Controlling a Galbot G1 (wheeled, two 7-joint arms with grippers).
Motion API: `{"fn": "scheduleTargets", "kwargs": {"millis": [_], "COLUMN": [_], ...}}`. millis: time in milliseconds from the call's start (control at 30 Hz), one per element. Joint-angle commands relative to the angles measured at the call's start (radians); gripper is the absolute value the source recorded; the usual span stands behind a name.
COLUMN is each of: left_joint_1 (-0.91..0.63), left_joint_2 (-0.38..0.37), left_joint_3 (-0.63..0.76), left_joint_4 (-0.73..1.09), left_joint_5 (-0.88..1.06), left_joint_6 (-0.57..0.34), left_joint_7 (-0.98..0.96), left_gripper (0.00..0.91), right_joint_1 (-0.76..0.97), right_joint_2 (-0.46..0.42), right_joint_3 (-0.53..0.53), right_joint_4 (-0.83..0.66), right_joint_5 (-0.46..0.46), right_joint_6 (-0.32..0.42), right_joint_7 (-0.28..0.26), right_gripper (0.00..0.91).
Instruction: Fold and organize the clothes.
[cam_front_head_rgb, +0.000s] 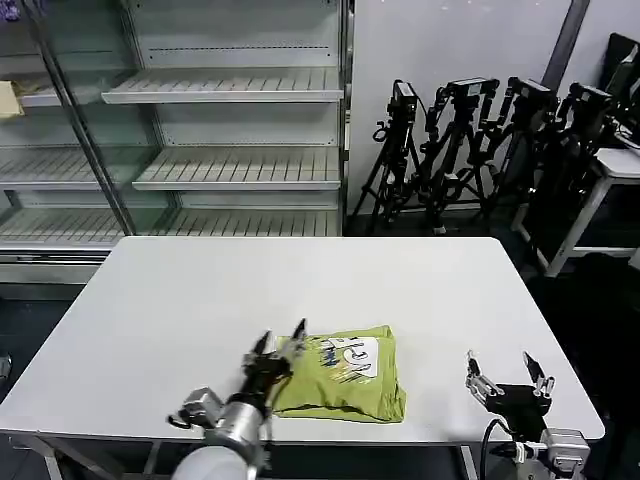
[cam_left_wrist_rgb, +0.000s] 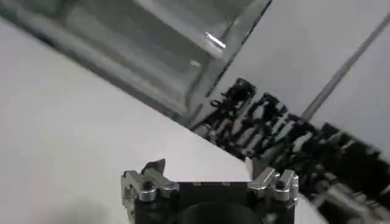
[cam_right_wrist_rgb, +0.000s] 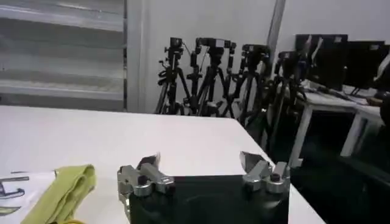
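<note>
Head view shows folded T-shirt (cam_front_head_rgb: 342, 372) print; right wrist view, its edge.

Worktop (cam_front_head_rgb: 300, 280): white, rectangular, plain surface, seen from the near long edge. One item lies directly on it: a lime yellow-green T-shirt (cam_front_head_rgb: 345, 375), folded into a compact bundle, white printed panel with dark lettering facing up. It sits close to the near edge, about midway along it. In the right wrist view a folded green edge and part of the print show on the white surface.
</note>
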Motion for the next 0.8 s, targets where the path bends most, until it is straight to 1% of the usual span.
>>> {"fn": "scheduleTargets", "kwargs": {"millis": [33,133,333,433,467,500,600,700,800], "left_joint_1": [0.042,0.066,0.064,0.052,0.049,0.048,0.053,0.052,0.057], "left_joint_2": [0.378,0.397,0.355,0.361,0.361,0.353,0.327,0.291,0.281], "left_joint_3": [-0.236,-0.232,-0.187,-0.173,-0.173,-0.173,-0.160,-0.140,-0.113], "left_joint_4": [0.025,0.014,-0.040,-0.042,-0.038,-0.034,-0.014,0.019,0.019], "left_joint_5": [0.174,0.135,-0.062,-0.211,-0.300,-0.407,-0.540,-0.610,-0.641], "left_joint_6": [-0.029,-0.006,0.067,0.110,0.143,0.171,0.197,0.215,0.226], "left_joint_7": [0.164,0.176,0.176,0.183,0.177,0.163,0.135,0.106,0.091], "left_gripper": [0.907,0.907,0.907,0.907,0.907,0.907,0.907,0.907,0.907], "right_joint_1": [0.005,0.009,-0.003,-0.016,-0.020,-0.028,-0.043,-0.058,-0.070], "right_joint_2": [-0.015,-0.014,-0.006,-0.006,-0.006,-0.006,-0.001,0.002,0.002], "right_joint_3": [-0.003,-0.002,0.002,0.012,0.016,0.020,0.032,0.042,0.051], "right_joint_4": [-0.005,-0.008,-0.006,0.002,0.004,0.007,0.018,0.027,0.034], "right_joint_5": [0.000,0.000,-0.013,-0.016,-0.017,-0.020,-0.021,-0.023,-0.025], "right_joint_6": [-0.001,-0.003,-0.004,-0.004,-0.003,-0.002,-0.002,-0.002,-0.002], "right_joint_7": [-0.002,-0.002,-0.005,-0.009,-0.010,-0.009,-0.010,-0.010,-0.010], "right_gripper": [0.907,0.907,0.907,0.907,0.907,0.907,0.907,0.907,0.907]}}
